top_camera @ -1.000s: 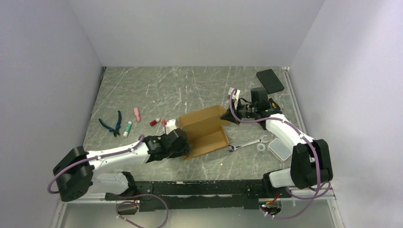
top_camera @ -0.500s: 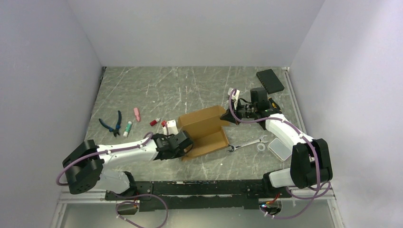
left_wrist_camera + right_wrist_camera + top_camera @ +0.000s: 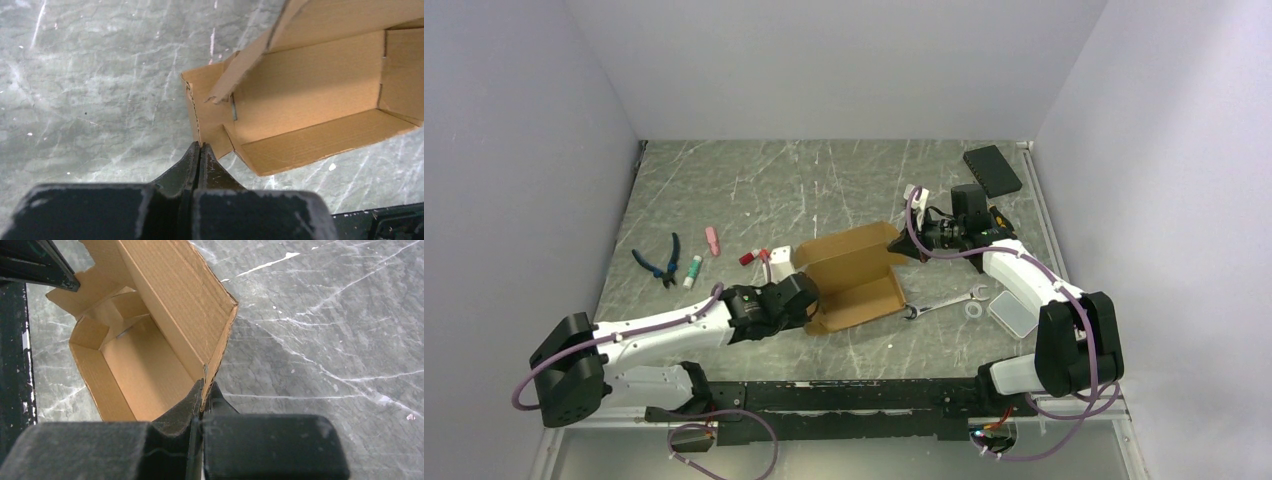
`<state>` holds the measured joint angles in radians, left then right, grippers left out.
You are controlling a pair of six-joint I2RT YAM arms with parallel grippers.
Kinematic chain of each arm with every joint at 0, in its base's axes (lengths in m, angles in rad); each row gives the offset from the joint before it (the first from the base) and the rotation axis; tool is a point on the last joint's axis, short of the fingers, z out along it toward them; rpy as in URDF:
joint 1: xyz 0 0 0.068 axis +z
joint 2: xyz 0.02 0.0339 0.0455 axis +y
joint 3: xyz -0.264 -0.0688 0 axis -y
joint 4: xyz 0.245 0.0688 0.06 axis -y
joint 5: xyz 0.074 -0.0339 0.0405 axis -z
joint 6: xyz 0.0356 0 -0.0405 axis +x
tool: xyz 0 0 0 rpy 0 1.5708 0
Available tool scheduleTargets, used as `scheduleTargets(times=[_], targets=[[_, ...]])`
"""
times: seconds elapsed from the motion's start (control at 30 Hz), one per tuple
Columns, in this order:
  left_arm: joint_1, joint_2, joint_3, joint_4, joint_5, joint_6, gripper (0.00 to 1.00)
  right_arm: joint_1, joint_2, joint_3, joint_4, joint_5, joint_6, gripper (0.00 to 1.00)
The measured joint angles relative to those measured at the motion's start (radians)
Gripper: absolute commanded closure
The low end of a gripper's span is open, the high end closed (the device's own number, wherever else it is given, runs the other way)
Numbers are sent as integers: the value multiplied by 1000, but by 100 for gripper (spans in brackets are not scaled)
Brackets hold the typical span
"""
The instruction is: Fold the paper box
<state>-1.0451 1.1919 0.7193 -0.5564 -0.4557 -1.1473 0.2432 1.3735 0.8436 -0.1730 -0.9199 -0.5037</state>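
– Left pincer (image 3: pixel 200 146) was shut tight on the paper box (image 3: pixel 305 95), wasn't it?
– Yes, nipping a flap at its end, low centre of the wrist frame. And the right pincer (image 3: pixel 203 385) was clamped just as tight on the corner of the tall side wall.
– Where did the box sit?
– Half-formed and open-topped on the worktop (image 3: pixel 754 190), mid-frame in the overhead view, between both arms.
– So how was the fold best done?
– I judged the right should anchor that wall upright while the left swung its flap inward along the crease, slowly, with no sideways tug. Both bites looked thin and could slip or tear.
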Motion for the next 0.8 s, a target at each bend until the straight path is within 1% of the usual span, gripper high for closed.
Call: scheduleTargets(times=[0.27,0.8], targets=[[0,-56,-43,73,24,58,100,3,0,-21,59,32,81,100],[0,-60,-69,167,34,160,100,14,0,-23,96,79,154,100]])
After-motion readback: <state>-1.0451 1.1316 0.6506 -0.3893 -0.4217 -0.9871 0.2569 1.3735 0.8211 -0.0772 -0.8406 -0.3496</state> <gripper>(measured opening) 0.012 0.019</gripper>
